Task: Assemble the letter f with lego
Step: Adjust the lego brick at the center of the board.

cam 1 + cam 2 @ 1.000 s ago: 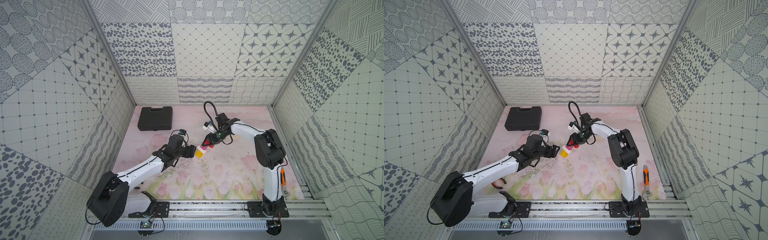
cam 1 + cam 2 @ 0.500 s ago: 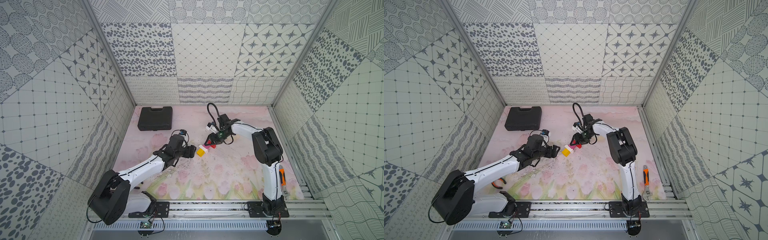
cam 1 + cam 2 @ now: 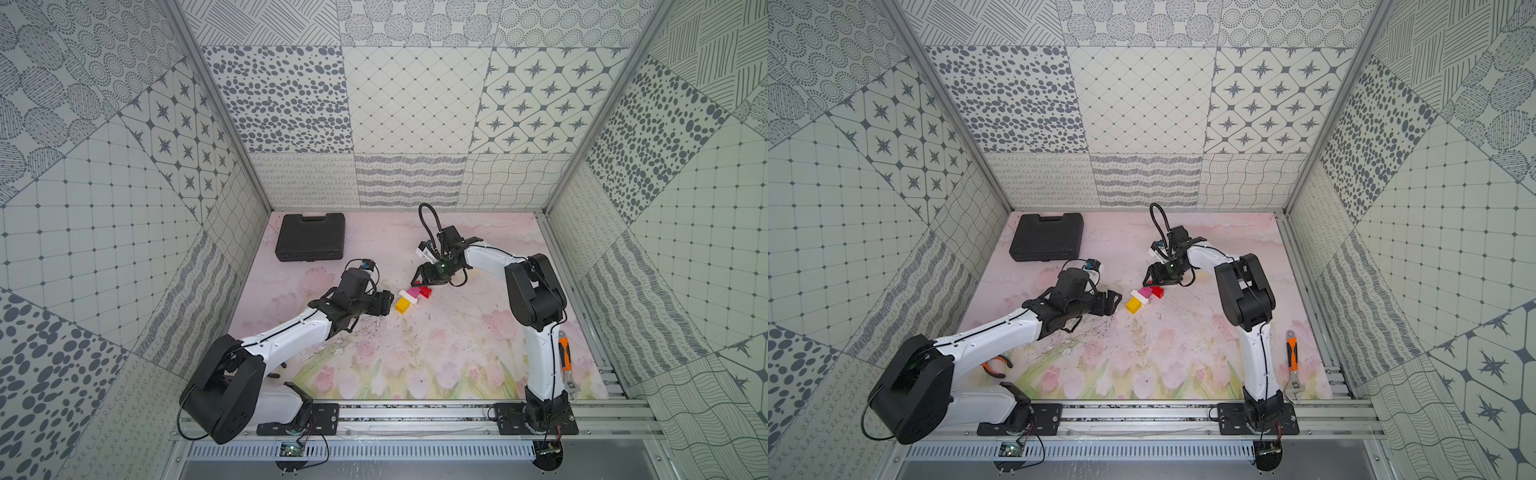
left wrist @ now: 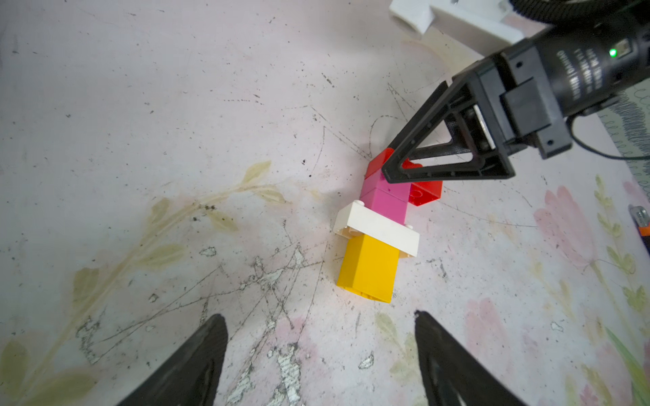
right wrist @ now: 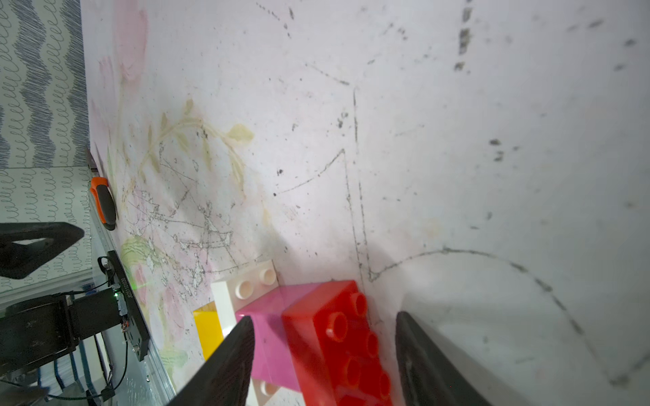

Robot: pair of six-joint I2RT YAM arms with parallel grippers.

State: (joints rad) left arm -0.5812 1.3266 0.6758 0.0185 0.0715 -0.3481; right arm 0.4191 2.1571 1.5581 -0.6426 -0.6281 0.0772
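Note:
The letter f (image 3: 409, 297) (image 3: 1143, 296) lies flat on the floral mat, made of joined lego. In the left wrist view it runs from yellow foot (image 4: 368, 268) through white crossbar (image 4: 376, 228) and pink stem (image 4: 387, 201) to red top bar (image 4: 425, 191). My right gripper (image 5: 323, 316) (image 3: 419, 283) is open, its jaws straddling the red bar (image 5: 337, 337). A gap shows beside one finger (image 5: 422, 355). The other finger crosses the pink brick. My left gripper (image 4: 318, 316) (image 3: 387, 302) is open and empty, just short of the yellow foot.
A black case (image 3: 311, 237) sits at the back left of the mat. An orange-handled wrench (image 3: 1292, 358) lies by the right arm's base. Orange-handled pliers (image 3: 994, 365) lie under the left arm. Patterned walls close in three sides.
My right gripper's jaws have spread apart around the red end of the stack, letting go of it. The stack has been lowered flat onto the mat. The left arm has stayed still.

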